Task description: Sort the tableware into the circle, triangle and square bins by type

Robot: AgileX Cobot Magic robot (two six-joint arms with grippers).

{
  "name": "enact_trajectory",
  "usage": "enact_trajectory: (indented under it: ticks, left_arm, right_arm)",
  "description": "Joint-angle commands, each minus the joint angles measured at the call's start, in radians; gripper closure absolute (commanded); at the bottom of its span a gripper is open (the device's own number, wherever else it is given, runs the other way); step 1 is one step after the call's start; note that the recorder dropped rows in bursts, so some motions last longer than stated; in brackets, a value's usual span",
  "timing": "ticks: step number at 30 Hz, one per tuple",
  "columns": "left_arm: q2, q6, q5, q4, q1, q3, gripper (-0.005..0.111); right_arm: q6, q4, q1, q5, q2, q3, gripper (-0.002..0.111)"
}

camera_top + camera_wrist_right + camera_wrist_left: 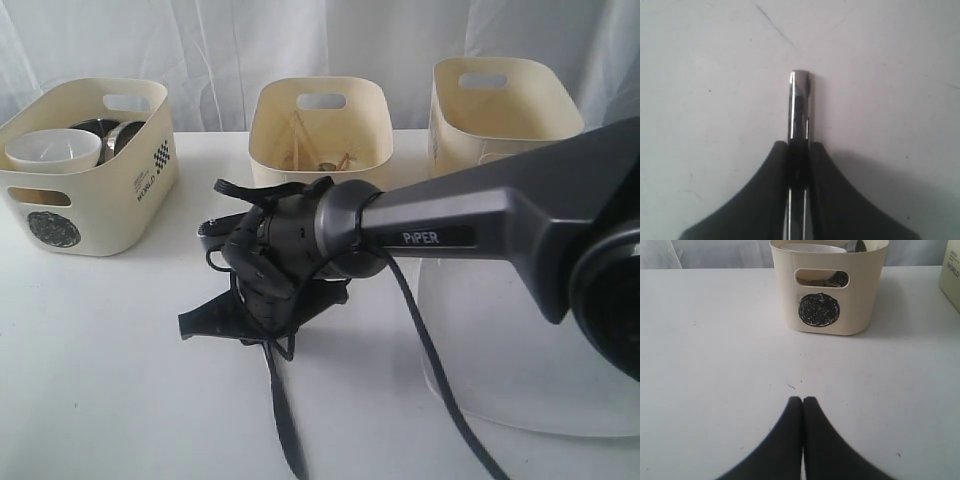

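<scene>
My right gripper (800, 145) is shut on the handle of a steel utensil (800, 100) lying on the white table; its working end is hidden, so I cannot tell whether it is knife, fork or spoon. In the exterior view the right gripper (262, 325) points down at the table in front of the middle bin (320, 125), which holds wooden chopsticks (300, 140). The circle bin (90, 190) holds a white bowl (52, 150) and steel ware (112, 135). A large white square plate (530, 380) lies under the right arm. My left gripper (802, 400) is shut and empty, facing the circle bin (830, 290).
A third cream bin (500, 105) stands at the back right. The right arm (480, 225) and its dangling cables (430, 360) cross the middle of the table. A white curtain closes off the back.
</scene>
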Motion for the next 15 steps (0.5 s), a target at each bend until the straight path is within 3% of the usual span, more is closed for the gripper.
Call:
enact_trajectory:
  ticks: [1, 15]
  left_arm:
    - [-0.005, -0.004, 0.003, -0.004, 0.001, 0.003, 0.107]
    - [-0.005, -0.004, 0.003, -0.004, 0.001, 0.003, 0.107]
  right_arm:
    - [0.011, 0.036, 0.000, -0.028, -0.015, 0.054, 0.108]
    - [0.047, 0.091, -0.028, -0.376, -0.250, 0.293, 0.108]
